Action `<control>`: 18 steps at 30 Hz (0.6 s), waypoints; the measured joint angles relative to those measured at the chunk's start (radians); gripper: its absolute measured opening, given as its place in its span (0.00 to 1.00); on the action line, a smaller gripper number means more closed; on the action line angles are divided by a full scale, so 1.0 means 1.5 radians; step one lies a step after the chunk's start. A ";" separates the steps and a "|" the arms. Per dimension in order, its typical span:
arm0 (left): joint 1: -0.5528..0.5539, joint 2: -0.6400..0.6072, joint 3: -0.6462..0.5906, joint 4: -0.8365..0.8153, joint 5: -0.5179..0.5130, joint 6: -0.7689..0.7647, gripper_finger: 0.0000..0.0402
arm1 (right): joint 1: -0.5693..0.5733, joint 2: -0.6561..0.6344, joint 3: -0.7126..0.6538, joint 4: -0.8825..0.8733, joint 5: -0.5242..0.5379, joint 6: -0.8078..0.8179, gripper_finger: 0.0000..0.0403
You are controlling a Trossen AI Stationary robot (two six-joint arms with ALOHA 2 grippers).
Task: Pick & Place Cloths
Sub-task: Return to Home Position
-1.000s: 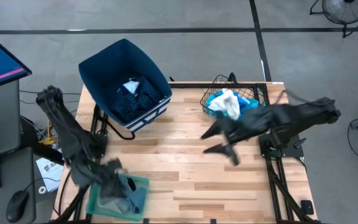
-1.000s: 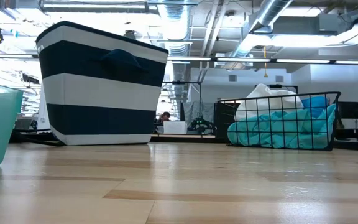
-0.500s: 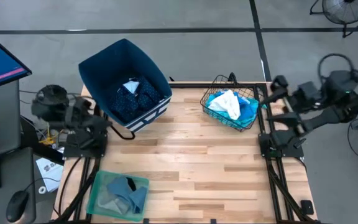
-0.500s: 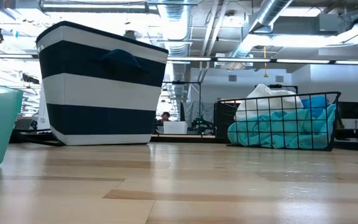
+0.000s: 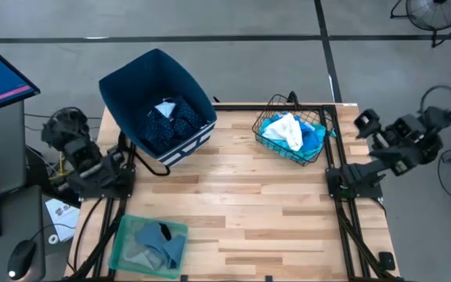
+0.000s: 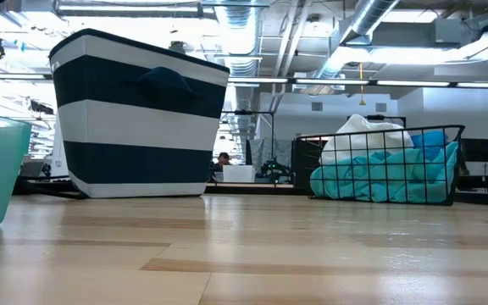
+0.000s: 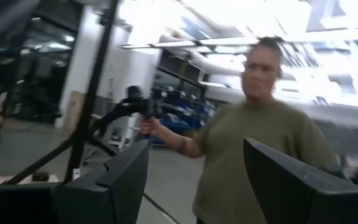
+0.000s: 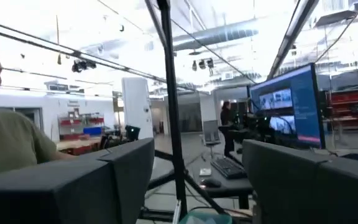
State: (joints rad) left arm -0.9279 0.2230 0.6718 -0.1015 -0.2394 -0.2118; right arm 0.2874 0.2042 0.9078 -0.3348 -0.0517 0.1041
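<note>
Left arm (image 5: 88, 160): I hold it folded up at the left edge of the table (image 5: 249, 211), off the working surface. My left gripper (image 7: 196, 149) points level out into the room, its two fingers set wide apart with nothing between them. A person in an olive shirt (image 7: 260, 149) shows beyond them.

Right arm (image 5: 398, 141): folded likewise at the table's right edge. My right gripper (image 8: 197, 146) also looks level into the room, fingers spread wide and holding nothing.

Cloths, three places, all well apart from both grippers:
(a) The blue bin (image 5: 124, 86) stands at the table's far left corner. Inside lie a dotted navy cloth (image 5: 167, 124) and a small white piece (image 5: 165, 109).
(b) The wire basket (image 5: 319, 121) stands at the far right, holding a white cloth (image 5: 288, 129) on top of a turquoise cloth (image 5: 313, 139). From table height the turquoise fills the basket's lower part.
(c) The green tray (image 5: 180, 229) sits at the near left edge, holding a grey cloth (image 5: 135, 236), a pale blue cloth (image 5: 171, 251) and a black scrap (image 5: 164, 232).
</note>
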 joint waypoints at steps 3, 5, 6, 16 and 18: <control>0.000 -0.008 -0.059 0.046 0.045 0.048 0.60 | 0.000 -0.080 -0.108 0.051 -0.002 0.018 0.59; 0.000 -0.016 -0.106 0.082 0.055 0.066 0.60 | 0.000 -0.132 -0.175 0.086 -0.002 0.035 0.59; 0.000 -0.020 -0.131 0.109 0.054 0.073 0.60 | 0.000 -0.132 -0.207 0.111 -0.002 0.044 0.59; 0.000 -0.042 -0.415 0.392 0.055 0.086 0.60 | 0.000 -0.133 -0.441 0.306 -0.040 0.050 0.59; 0.000 -0.046 -0.443 0.407 0.061 0.081 0.60 | 0.000 -0.134 -0.481 0.337 -0.040 0.047 0.59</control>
State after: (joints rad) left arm -0.9280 0.1546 0.0072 0.5091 -0.1476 -0.0900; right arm 0.2874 0.0033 0.1863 0.1705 -0.1118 0.1752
